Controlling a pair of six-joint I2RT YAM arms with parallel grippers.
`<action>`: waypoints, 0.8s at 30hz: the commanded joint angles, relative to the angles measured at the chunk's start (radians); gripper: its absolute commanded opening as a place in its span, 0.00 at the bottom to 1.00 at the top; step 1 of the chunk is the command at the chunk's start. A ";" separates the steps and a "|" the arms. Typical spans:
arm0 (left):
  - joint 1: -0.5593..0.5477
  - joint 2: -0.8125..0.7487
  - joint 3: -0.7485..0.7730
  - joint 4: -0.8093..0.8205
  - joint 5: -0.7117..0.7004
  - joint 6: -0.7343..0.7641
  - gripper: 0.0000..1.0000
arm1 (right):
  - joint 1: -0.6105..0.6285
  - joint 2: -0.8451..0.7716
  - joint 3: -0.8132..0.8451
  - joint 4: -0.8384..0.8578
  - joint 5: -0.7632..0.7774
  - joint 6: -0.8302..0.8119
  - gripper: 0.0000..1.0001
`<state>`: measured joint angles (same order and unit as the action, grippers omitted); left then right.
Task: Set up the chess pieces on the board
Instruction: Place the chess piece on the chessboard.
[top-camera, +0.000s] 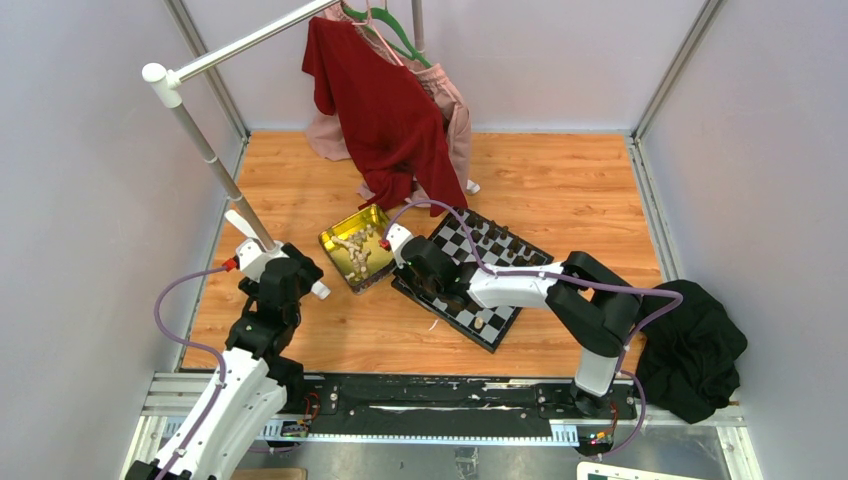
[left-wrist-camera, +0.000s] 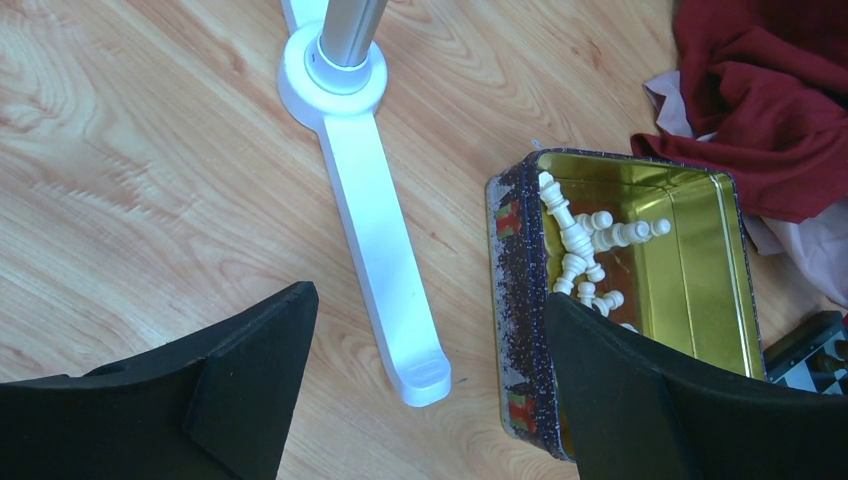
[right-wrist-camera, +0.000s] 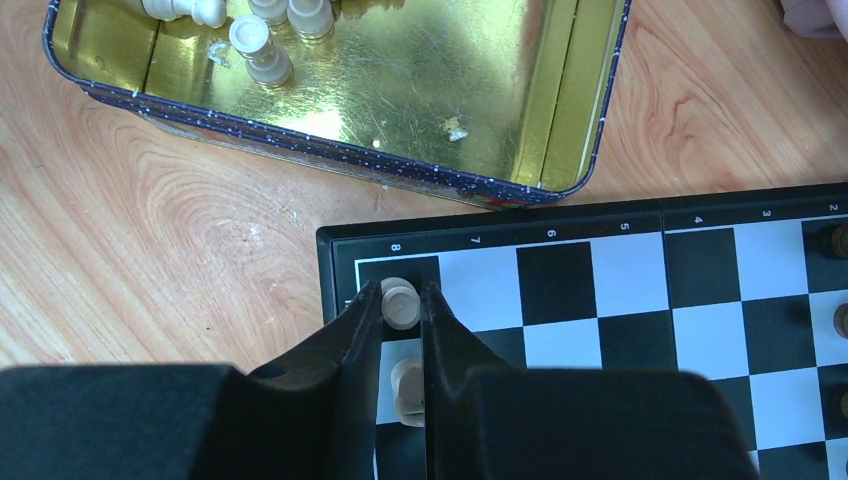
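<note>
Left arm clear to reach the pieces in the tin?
Probably yes: the left claw stands open beside the lidless tin, the pieces lie exposed inside, and the rack foot lies beside the tin, not over it.

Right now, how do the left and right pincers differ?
The left pincer stands wide open and empty; the right pincer is closed on a cream chess piece. The left pincer hangs over the wooden table beside the tin; the right pincer is at a corner square of the board. Both are black and point down.
</note>
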<state>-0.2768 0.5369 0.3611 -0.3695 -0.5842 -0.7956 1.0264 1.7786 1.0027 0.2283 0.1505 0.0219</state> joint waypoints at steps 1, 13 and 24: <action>-0.002 0.003 -0.001 0.027 -0.010 0.010 0.90 | 0.010 0.014 0.019 -0.010 0.027 -0.018 0.00; -0.002 0.010 0.001 0.037 -0.010 0.016 0.90 | 0.010 0.025 0.032 -0.020 0.028 -0.017 0.24; -0.002 0.009 -0.004 0.037 -0.011 0.013 0.90 | 0.011 0.014 0.030 -0.018 0.023 -0.018 0.38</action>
<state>-0.2768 0.5461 0.3607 -0.3607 -0.5838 -0.7921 1.0264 1.7897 1.0073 0.2157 0.1608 0.0067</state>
